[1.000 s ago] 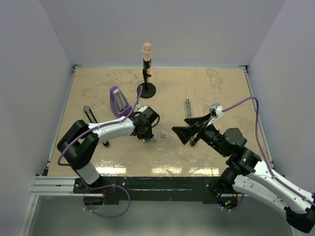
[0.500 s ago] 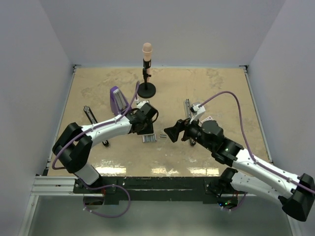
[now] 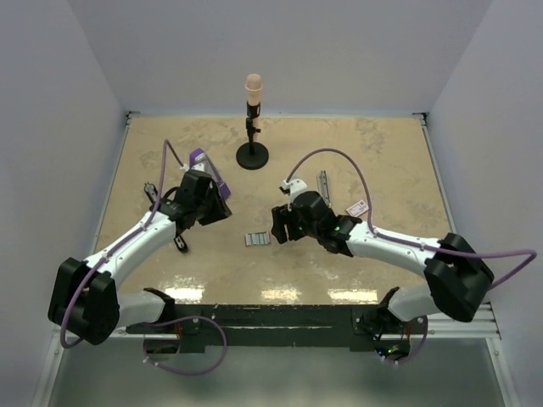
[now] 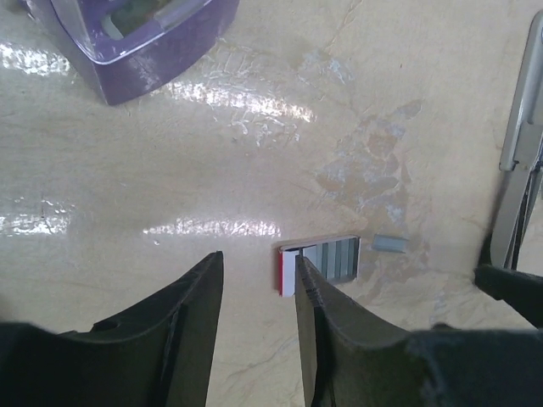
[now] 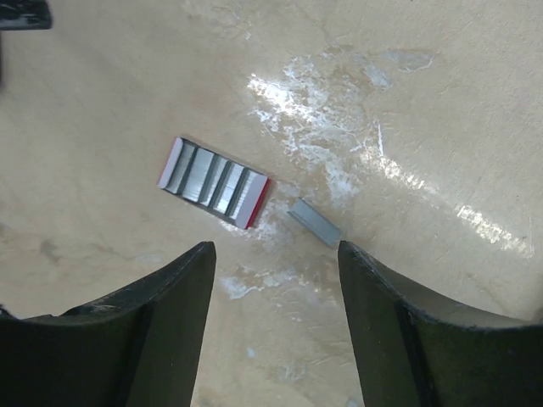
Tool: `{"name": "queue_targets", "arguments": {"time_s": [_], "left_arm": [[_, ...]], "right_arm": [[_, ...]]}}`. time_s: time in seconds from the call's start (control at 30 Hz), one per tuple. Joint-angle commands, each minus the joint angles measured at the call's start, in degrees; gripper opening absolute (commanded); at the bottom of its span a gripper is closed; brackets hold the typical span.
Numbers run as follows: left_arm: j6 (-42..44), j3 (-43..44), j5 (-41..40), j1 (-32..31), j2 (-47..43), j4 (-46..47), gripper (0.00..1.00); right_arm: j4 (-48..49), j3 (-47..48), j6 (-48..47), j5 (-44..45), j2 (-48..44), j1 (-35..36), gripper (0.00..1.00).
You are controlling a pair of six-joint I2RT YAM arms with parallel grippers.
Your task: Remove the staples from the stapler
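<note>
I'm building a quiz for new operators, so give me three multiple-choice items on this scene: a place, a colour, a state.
1. The short silver-grey ridged staple strip lies: A) beside the open red-edged staple box; B) in a gripper; C) inside the box.
2. The translucent plastic container is: A) green; B) purple; C) orange.
3. The right gripper is: A) shut on the strip; B) open and empty; C) out of view.
Key: A, the strip lies just off the box's red end; B, its walls show purple; B, fingers apart, nothing between.
</note>
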Motion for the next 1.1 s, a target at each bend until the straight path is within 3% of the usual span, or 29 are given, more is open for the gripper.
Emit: {"name": "queue_targets", "arguments": {"time_s": [0.0,0.23,0.6,1.07], "left_arm": [[2.5,-3.3,8.1,1.5,-0.9,4.2,0.44],[2.4,-7.0,11.5,1.5,0.0,8.3,0.47],[3.0,-7.7,12.7,1.6,-0.6,9.2,0.47],[2.6,-7.3,12.5,1.6,-0.9,8.8,0.47]], "right_arm": [[-1.2,4.1,-4.9,-0.9,4.9,-1.4,0.62],[-0.2,5.8,-8.8,-3.5,11.4,-2.9,0.52],[-1.6,9.6,-11.9,-4.9,18.4,-3.3,0.49],[-2.2,8.2,-10.8,-11.3,17.9,-3.1,0.45]]}}
